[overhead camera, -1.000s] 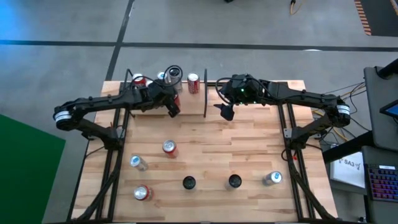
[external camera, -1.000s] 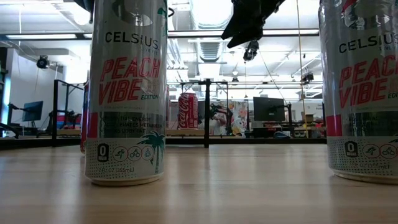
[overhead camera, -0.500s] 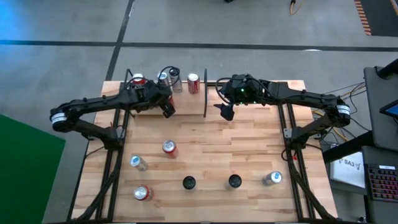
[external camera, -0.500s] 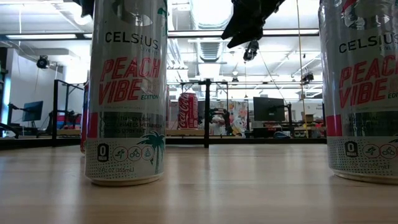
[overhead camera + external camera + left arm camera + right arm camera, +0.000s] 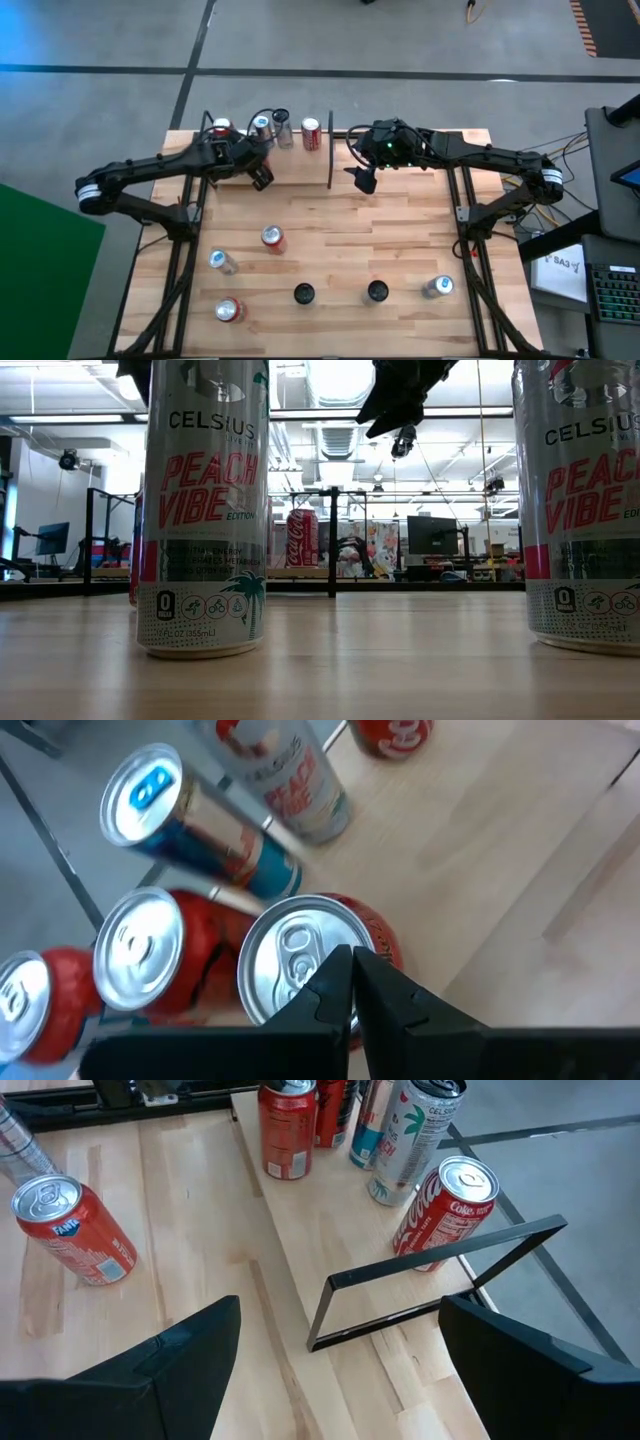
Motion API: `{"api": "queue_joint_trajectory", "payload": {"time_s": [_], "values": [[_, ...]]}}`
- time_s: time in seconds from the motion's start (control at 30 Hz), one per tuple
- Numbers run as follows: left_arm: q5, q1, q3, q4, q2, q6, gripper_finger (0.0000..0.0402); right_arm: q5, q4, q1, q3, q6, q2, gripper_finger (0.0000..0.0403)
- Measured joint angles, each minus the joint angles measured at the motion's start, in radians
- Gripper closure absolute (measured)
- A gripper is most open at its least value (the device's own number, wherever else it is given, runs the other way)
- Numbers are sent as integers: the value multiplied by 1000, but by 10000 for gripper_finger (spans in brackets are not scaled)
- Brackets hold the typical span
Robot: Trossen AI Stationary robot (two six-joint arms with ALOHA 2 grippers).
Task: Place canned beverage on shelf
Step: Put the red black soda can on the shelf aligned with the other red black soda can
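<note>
Shelf point(image 5: 335, 1215) along the far edge of the table point(image 5: 400, 240), rimmed by thin black rods and bounded on the right by one upright divider point(image 5: 330, 155). Crowded left of the divider. Bare table top right of it, beneath the right arm. Broad bare wood mid-table, between shelf and front cans.

On the shelf, all left of the divider: at least five cans counted from the right wrist view.
- Cola can point(image 5: 443, 1210), nearest the divider.
- Celsius can point(image 5: 413, 1135) and blue can point(image 5: 372, 1120) just beyond.
- Two red ones farther along.

All upright and packed close. Exact total unclear where they overlap.

Loose on the table, six in the high view:
- Fanta can point(image 5: 272, 237).
- Silver can point(image 5: 222, 262).
- Corner red can point(image 5: 229, 310).
- Left dark can point(image 5: 303, 293).
- Right dark can point(image 5: 376, 291).
- Blue-top can point(image 5: 438, 287).

All six well apart, the last four along the near edge.

Left gripper point(image 5: 262, 180) over the shelf's crowded end, fingers pressed together, pinching nothing. Tips hang above the lid of a shelf can point(image 5: 300, 955); touching or clear of it, cannot tell.

Right gripper point(image 5: 365, 183) just right of the divider, raised off the table, fingers spread wide, nothing between them.
</note>
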Motion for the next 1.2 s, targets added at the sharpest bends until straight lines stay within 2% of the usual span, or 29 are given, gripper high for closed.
{"api": "queue_joint_trajectory", "payload": {"time_s": [0.4, 0.67, 0.77, 0.97, 1.2], "values": [[-25, 0, -1, -100, -88, -60, 402, 0, 0, 0, 0, 1, 0, 74], [-24, 0, -1, -92, -177, 38, 402, 0, 15, 4, 0, 27, 5, 74], [50, 0, -3, -58, -211, 134, 402, -1, 35, 8, 0, 28, 13, 74], [333, 0, -4, 50, -244, 353, 402, -5, 118, 11, 0, 38, 43, 74], [349, 12, -6, 96, -194, 372, 402, -12, 167, 13, 0, 61, 72, 74]]}}
